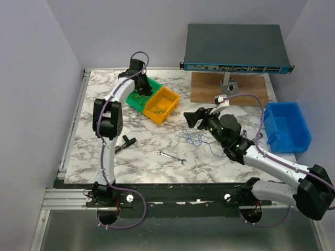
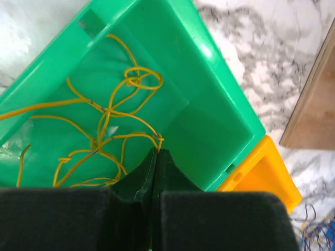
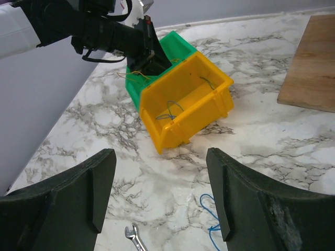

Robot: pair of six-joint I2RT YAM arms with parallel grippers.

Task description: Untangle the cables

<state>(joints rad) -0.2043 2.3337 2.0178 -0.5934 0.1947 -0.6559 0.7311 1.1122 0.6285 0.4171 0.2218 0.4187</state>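
Note:
Thin yellow cables (image 2: 112,112) lie tangled in the green bin (image 2: 209,104). My left gripper (image 2: 156,152) is inside that bin and shut on one yellow strand at its tips; the top view shows it (image 1: 140,83) over the green bin (image 1: 135,100). Thin blue cables (image 1: 192,138) lie loose on the marble table by my right gripper (image 1: 198,118). In the right wrist view the gripper (image 3: 159,157) is open and empty above the table, with a blue strand (image 3: 209,209) near its right finger. The yellow bin (image 3: 186,112) holds a few blue strands.
A small silver wrench (image 1: 171,157) lies on the table's near middle, also in the right wrist view (image 3: 135,238). A black part (image 1: 125,142) lies by the left arm. A blue bin (image 1: 285,125), a wooden board (image 1: 230,86) and a network switch (image 1: 235,47) stand at the back right.

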